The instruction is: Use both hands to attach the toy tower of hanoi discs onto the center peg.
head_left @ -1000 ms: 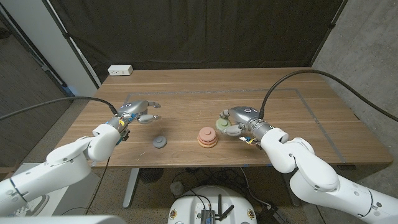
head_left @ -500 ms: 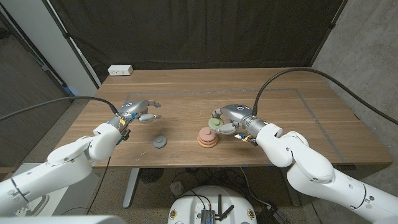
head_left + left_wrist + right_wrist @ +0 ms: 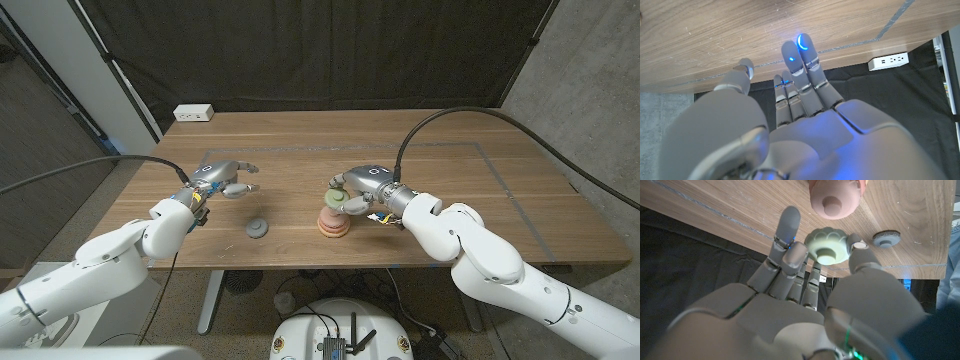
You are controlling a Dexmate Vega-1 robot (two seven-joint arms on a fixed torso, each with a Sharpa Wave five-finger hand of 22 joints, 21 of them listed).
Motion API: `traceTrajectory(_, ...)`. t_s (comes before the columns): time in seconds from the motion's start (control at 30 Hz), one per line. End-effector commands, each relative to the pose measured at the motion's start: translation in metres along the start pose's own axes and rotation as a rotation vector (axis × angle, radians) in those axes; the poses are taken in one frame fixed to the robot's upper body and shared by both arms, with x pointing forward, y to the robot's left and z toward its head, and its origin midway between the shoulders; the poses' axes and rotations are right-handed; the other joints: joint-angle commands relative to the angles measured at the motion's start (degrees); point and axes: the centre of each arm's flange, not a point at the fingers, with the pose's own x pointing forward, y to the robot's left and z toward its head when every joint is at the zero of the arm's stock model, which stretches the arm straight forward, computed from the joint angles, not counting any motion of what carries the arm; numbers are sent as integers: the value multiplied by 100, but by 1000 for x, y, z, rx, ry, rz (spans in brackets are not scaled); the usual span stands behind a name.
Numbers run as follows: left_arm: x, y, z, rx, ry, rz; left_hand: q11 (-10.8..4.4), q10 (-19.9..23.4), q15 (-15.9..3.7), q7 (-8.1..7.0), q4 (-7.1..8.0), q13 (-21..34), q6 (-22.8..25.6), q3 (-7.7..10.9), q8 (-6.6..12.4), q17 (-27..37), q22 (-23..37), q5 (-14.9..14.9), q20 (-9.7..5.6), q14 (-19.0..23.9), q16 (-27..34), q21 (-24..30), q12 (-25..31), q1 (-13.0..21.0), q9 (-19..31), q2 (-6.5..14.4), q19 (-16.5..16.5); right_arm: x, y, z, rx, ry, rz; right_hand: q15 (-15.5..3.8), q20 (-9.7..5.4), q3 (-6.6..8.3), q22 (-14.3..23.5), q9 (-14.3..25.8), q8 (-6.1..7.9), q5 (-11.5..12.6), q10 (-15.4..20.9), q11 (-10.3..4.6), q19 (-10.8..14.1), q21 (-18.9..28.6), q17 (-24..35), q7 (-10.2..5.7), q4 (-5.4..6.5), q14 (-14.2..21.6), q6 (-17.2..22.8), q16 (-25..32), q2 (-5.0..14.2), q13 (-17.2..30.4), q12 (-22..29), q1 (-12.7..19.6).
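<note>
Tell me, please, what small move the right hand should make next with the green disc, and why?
Probably lower it. The right hand holds the pale green scalloped disc just above the pink stacked discs, seemingly over the peg, not yet seated.

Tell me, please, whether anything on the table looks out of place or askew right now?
One piece stands out: the grey disc lies alone on the table, apart from the pink stack, nearer the left hand. The right hand holds the green disc above the stack, not yet seated.
</note>
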Motion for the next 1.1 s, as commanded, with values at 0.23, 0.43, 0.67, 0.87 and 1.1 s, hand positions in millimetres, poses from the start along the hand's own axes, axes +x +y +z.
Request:
traceTrajectory(0.23,-1,2,-2,-1,4,9,-5,29,-521,6,4,26,24,66,32,5,21,-11,-498,23,15,39,-9,-18,29,-10,21,17,4,17,-97,-26,39,-21,-180,236,-2,22,22,30,678,-698,71,-5,6,-199,180,11,256,46,310,41,-43,355)
traceTrajectory(0.43,0,2,-1,-2,-2,8,-18,39,-521,2,4,30,22,72,31,-2,21,-12,-492,17,12,43,-5,-18,29,-11,21,21,7,17,-103,-12,57,-22,-180,241,-2,22,16,29,659,-697,76,-13,5,-200,182,9,250,62,309,49,-61,351)
traceTrajectory(0.67,2,1,0,2,-3,5,-11,19,-521,-1,6,27,28,80,33,-4,21,-14,-490,23,17,50,-17,-22,30,-13,26,27,14,16,-94,1,100,-21,-180,246,1,22,12,29,667,-684,85,-18,5,-198,185,7,252,80,309,51,-74,345)
traceTrajectory(0.87,2,2,0,4,-4,4,-13,37,-521,4,6,29,25,86,32,5,21,-15,-494,30,28,51,-10,-24,30,-14,17,30,17,15,-93,1,114,-21,-181,251,0,22,10,28,666,-687,87,-26,4,-203,189,5,256,93,311,61,-82,338)
traceTrajectory(1.1,4,2,-1,2,-3,3,-20,40,-522,6,5,34,30,96,33,-1,21,-17,-500,19,25,56,-9,-26,30,-16,15,33,19,13,-98,5,133,-21,-181,257,-1,22,8,28,664,-694,88,-38,4,-199,192,1,264,108,314,69,-93,331)
